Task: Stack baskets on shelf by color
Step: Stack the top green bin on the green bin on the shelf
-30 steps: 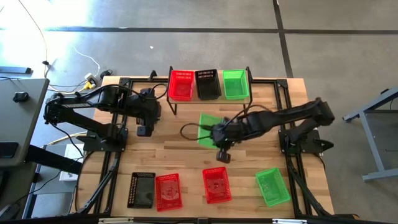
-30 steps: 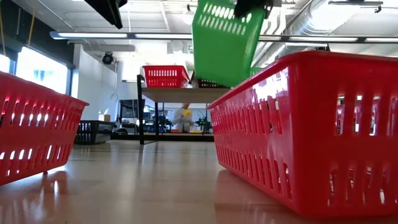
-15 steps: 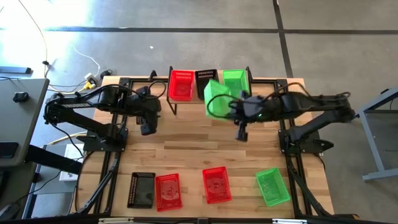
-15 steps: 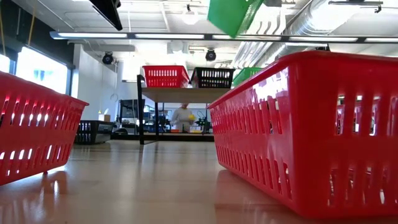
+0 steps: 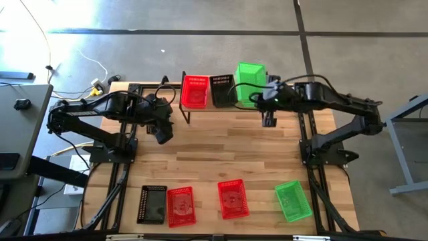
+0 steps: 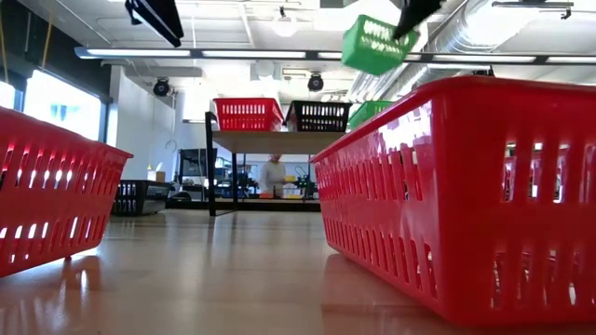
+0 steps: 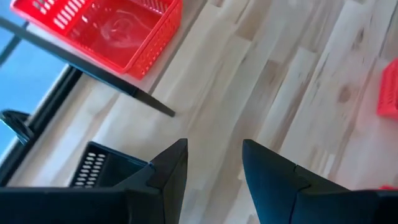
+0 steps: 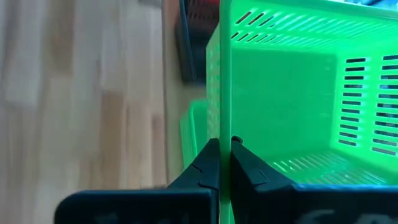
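Observation:
My right gripper point(image 5: 266, 100) is shut on a green basket point(image 5: 249, 79) and holds it in the air over the shelf's right end. The basket also shows high up in the low view point(image 6: 377, 44). The shelf point(image 6: 279, 140) carries a red basket point(image 5: 194, 91), a black basket point(image 5: 221, 90) and a green basket point(image 6: 371, 110), which lies under the held one. My left gripper point(image 7: 214, 162) is open and empty. It hovers over the table, left of the shelf point(image 5: 162, 134). My right gripper pinches one side wall of the green basket at its rim point(image 8: 221, 118), one finger inside the basket and one outside. The fingers point(image 8: 242, 158) come in along the wall from the table's right side. The basket is lifted clear above the shelf and hangs tilted.
Near the table's front edge lie a black basket point(image 5: 153, 203), two red baskets point(image 5: 180, 205) point(image 5: 233, 199) and a green basket point(image 5: 293, 200). Another black basket point(image 7: 93, 167) lies on the table by the shelf's left leg, below my left arm.
My right gripper has carried the green basket from over the table's middle up and toward the far edge, until it is over the shelf's right end. The basket has turned about on the way and stays clear of everything.

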Controlling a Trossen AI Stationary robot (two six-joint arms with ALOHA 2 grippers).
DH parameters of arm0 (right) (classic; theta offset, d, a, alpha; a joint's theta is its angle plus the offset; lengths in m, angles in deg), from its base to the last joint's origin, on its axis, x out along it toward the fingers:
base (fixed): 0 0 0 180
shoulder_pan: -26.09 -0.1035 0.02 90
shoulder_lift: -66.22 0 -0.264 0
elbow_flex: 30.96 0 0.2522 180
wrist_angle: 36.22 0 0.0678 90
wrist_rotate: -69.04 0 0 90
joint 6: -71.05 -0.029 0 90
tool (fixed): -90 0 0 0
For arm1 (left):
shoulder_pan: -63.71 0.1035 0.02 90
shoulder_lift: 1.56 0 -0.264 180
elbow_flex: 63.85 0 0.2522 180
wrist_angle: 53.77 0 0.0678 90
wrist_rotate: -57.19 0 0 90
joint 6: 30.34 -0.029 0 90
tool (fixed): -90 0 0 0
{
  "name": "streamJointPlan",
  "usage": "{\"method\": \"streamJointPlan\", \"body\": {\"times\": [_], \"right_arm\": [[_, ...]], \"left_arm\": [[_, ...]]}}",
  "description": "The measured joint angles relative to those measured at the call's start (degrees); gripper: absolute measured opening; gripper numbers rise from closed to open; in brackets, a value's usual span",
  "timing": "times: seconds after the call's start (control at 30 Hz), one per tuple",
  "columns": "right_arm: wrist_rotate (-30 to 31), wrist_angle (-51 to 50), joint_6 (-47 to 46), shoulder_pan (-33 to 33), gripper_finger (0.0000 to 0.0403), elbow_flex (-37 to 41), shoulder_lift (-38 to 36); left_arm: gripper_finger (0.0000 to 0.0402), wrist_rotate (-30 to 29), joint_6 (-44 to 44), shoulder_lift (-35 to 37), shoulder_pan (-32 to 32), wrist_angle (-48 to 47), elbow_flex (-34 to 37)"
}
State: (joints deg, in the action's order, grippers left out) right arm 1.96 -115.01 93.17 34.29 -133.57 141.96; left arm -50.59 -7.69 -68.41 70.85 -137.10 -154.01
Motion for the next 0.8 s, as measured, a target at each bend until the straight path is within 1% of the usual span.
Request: {"method": "streamJointPlan", "body": {"times": [0.13, 0.33, 0.43, 0.57, 0.8], "right_arm": [[-1.87, -3.80, 3.49, 4.00, 0.0000, 0.01, 1.72], [-2.50, -3.78, 7.37, 7.97, 0.0000, 0.00, 3.52], [-5.32, -3.81, 7.33, 9.83, 0.0000, 0.01, 4.66], [-7.56, -4.80, 6.42, 11.29, 0.0000, 0.01, 6.35], [-8.38, -6.54, 6.41, 11.43, 0.0000, 0.01, 7.63]], "left_arm": [[0.0142, 0.00, 3.60, 0.00, 0.00, 0.00, 0.00], [0.0142, -0.26, 6.18, 0.00, -0.02, 0.00, 0.00], [0.0142, -0.87, 7.02, 0.00, -0.02, 0.00, 0.00], [0.0142, -0.88, 7.17, 0.00, -0.01, -0.01, 0.00], [0.0142, -0.88, 7.16, 0.00, -0.02, -0.04, 0.00]]}}
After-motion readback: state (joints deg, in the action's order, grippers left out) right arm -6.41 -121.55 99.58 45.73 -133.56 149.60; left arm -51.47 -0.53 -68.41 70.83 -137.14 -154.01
